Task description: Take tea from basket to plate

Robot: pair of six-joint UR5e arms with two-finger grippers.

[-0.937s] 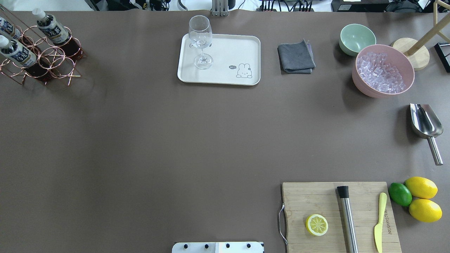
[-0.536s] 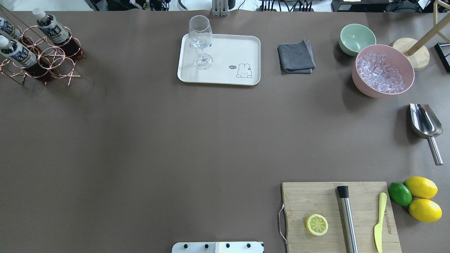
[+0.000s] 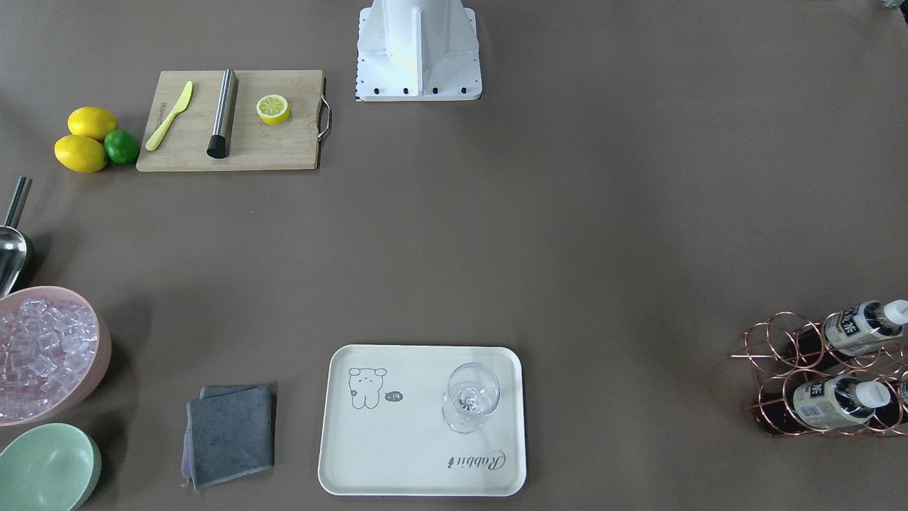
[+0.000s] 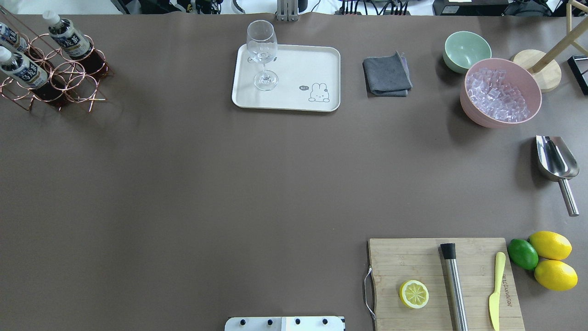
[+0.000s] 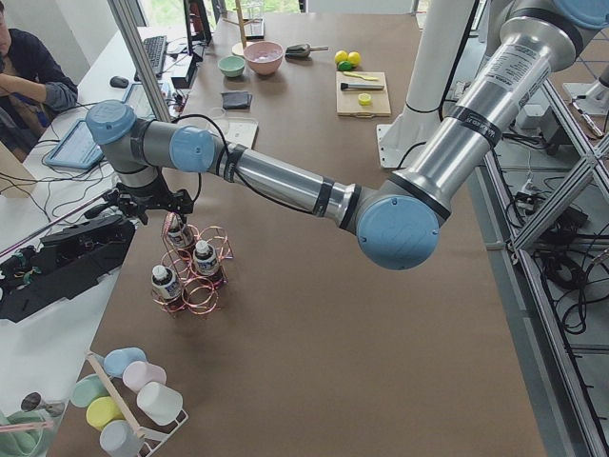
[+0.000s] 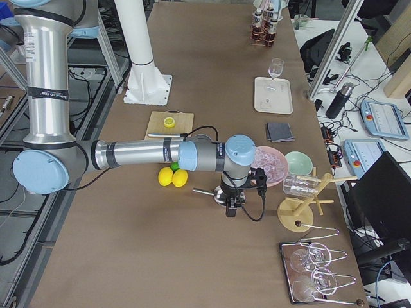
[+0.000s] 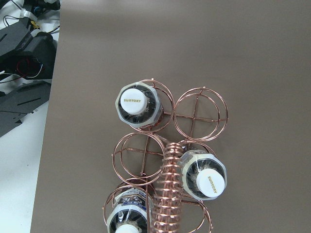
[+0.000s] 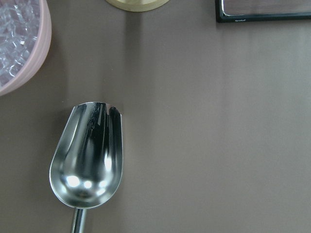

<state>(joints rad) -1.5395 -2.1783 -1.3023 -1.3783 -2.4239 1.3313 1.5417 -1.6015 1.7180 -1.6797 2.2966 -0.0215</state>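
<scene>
hovering over the rose-gold wire basket (image 7: 167,191), the left end effector (image 5: 157,207), grip open, sat at the approach step; next likely called for straddling the 11 o'clock white-capped tea bottle (image 7: 137,103).

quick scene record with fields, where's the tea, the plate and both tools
tea: three bottles, all in the basket
basket: six ring cells, three empty
plate: holds only a wine glass, no tea
left tool: over the basket; open
right tool: over the metal scoop; open
</scene>
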